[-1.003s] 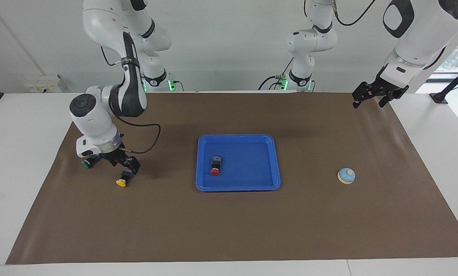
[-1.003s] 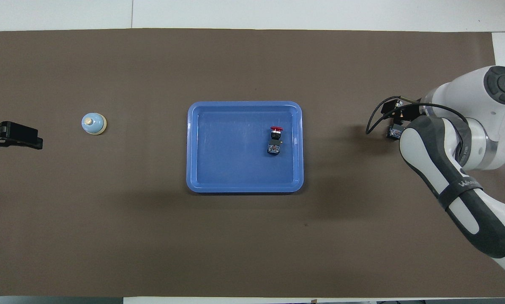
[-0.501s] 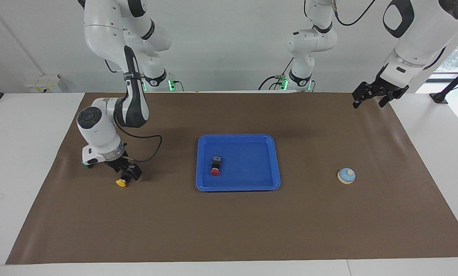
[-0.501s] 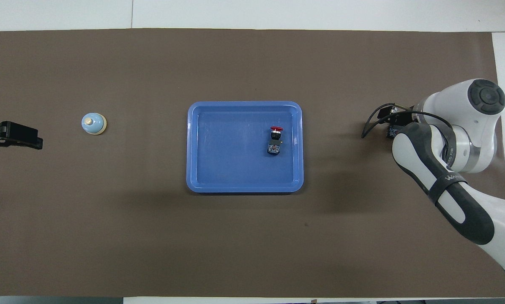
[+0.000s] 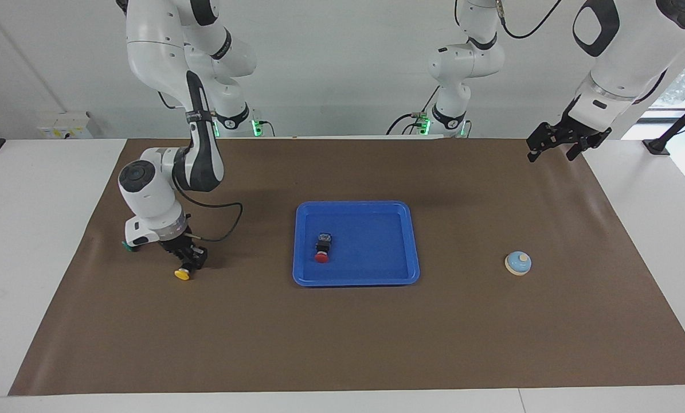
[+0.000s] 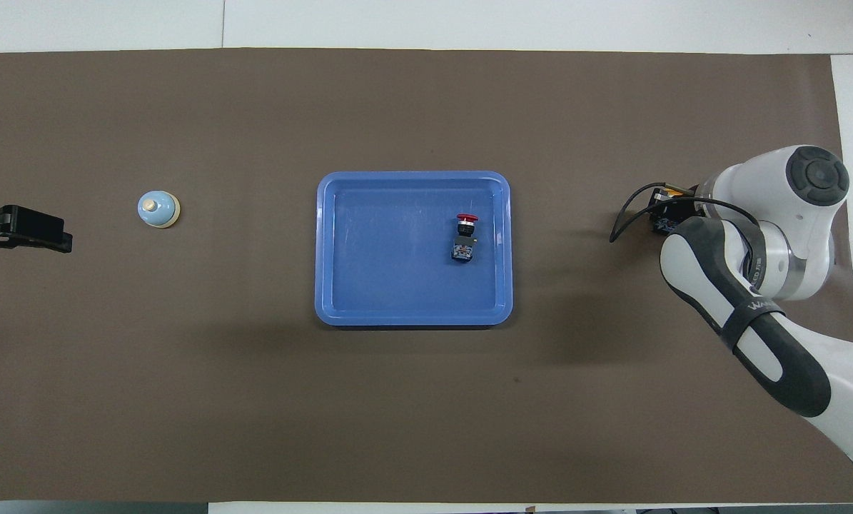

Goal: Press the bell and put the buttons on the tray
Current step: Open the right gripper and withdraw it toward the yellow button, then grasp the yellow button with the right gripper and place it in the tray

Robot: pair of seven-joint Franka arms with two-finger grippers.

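The blue tray (image 5: 356,280) lies mid-mat with the red button (image 5: 322,248) on its side inside it. My right gripper (image 5: 188,257) is down at the mat toward the right arm's end, closing on the dark body of the yellow button (image 5: 182,274), whose cap points away from the robots. A sliver of the green button (image 5: 124,245) peeks out beside the right wrist. The light-blue bell (image 5: 518,263) sits alone toward the left arm's end. My left gripper (image 5: 554,146) waits open in the air over the mat's short end by its base.
A brown mat (image 5: 342,344) covers the table; white tabletop (image 5: 32,229) borders it. In the overhead view the right forearm (image 6: 747,314) hides the yellow and green buttons' area.
The right gripper came down around the yellow button's body and began closing on it, its wrist shifting slightly toward the tray. The left arm, bell, tray and red button stayed put.
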